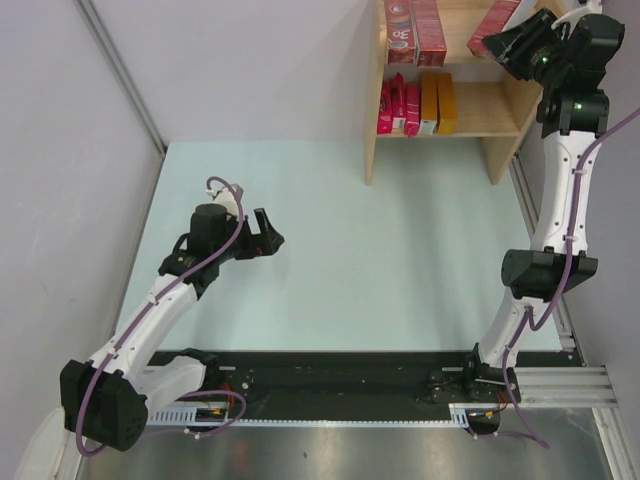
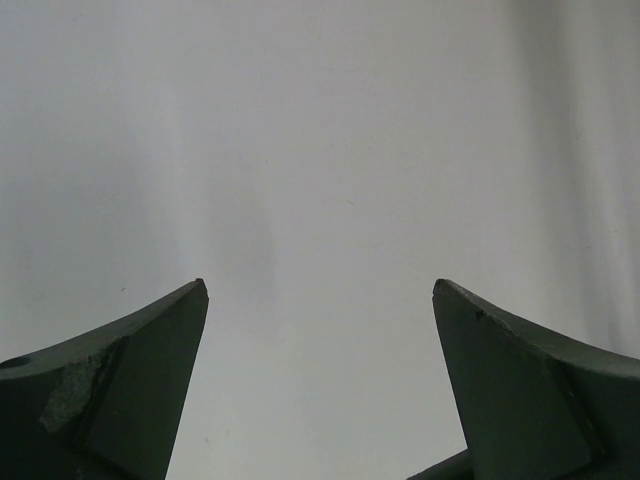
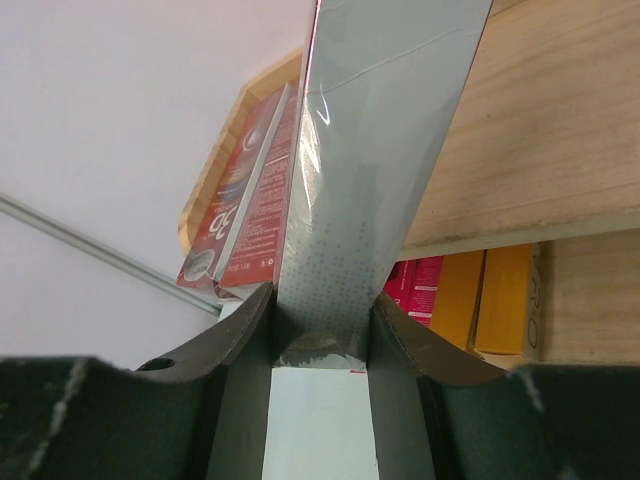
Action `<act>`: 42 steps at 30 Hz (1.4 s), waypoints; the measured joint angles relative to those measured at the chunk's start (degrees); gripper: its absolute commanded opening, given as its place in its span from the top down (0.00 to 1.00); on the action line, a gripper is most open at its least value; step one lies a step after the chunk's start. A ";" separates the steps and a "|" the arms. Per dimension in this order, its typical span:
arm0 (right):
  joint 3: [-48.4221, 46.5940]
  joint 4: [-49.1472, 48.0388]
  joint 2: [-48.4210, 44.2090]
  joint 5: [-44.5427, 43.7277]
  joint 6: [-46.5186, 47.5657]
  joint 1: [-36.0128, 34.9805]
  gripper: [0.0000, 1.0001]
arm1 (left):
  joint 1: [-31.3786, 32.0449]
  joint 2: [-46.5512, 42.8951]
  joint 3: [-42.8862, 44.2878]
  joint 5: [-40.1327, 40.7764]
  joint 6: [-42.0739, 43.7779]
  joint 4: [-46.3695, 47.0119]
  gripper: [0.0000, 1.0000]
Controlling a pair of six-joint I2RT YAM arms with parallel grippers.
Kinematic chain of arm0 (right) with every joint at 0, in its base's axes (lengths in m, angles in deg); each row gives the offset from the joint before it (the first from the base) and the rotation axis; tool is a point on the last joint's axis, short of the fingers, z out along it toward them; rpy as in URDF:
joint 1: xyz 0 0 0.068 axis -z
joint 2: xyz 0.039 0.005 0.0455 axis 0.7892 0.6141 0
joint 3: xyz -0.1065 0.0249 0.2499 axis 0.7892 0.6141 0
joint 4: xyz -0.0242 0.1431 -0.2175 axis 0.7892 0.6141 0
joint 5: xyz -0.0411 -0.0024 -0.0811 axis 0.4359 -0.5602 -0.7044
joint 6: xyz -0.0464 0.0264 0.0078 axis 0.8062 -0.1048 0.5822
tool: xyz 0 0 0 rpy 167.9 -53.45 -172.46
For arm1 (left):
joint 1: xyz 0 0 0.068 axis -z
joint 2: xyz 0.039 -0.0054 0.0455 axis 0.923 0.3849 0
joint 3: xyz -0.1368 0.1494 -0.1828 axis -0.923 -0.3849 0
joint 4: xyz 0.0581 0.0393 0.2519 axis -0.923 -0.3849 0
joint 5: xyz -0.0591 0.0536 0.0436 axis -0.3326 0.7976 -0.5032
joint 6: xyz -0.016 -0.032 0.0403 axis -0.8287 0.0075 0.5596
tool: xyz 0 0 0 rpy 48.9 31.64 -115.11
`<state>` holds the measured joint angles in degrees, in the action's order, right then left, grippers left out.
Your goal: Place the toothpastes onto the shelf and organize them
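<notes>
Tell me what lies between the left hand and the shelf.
Nothing: only bare table separates the left hand from the shelf in the top view.

The tabletop [image 1: 350,260] lies open from the left tool [image 1: 268,238] to the shelf [image 1: 372,150] at one o'clock, a clear run. On the lower board [image 1: 488,112], pink cartons [image 1: 397,105] and orange cartons [image 1: 438,102] fill the nine-o'clock half; its three-o'clock half is bare. On the upper board [image 1: 458,25], red cartons [image 1: 415,30] block nine o'clock — the right tool [image 1: 512,48] and its gripped carton [image 3: 380,150] crowd three o'clock.
</notes>
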<state>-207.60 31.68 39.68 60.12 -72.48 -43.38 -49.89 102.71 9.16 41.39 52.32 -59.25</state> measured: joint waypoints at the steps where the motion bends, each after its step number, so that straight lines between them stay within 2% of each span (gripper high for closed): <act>1: -0.09 -0.07 0.28 0.20 -0.26 -0.04 0.76 | 0.02 0.00 0.00 0.00 0.00 0.02 0.00; 19: -3.76 -4.39 7.76 -0.31 -2.36 -4.37 0.72 | 0.31 0.48 -0.20 -0.09 0.00 0.33 0.00; 22: -3.76 -4.24 8.07 -0.70 -2.32 -4.37 0.69 | 0.42 0.68 -0.20 -0.09 0.02 0.37 0.00; 23: -3.76 -4.24 8.17 -0.76 -2.32 -4.37 0.62 | 0.42 0.83 -0.20 -0.09 0.02 0.37 0.00; 25: -3.76 -4.26 8.46 -0.79 -2.32 -4.37 0.59 | 0.42 1.09 -0.33 -0.07 0.00 0.44 0.00; 28: -3.82 -4.59 8.79 -0.72 -2.43 -4.35 0.62 | 0.42 1.27 -0.68 -0.07 0.02 0.50 0.00; 34: -3.82 -4.81 8.96 0.85 -3.08 -3.76 0.59 | 0.42 1.40 -0.83 -0.04 0.02 0.52 0.00; 42: -3.82 -3.85 9.33 6.78 -5.95 -1.57 0.61 | 0.42 1.55 -0.83 -0.07 0.02 0.52 0.00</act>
<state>-211.42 27.83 49.02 66.90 -78.43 -44.96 -49.47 104.26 8.33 41.32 52.35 -58.72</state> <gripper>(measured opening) 0.416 0.996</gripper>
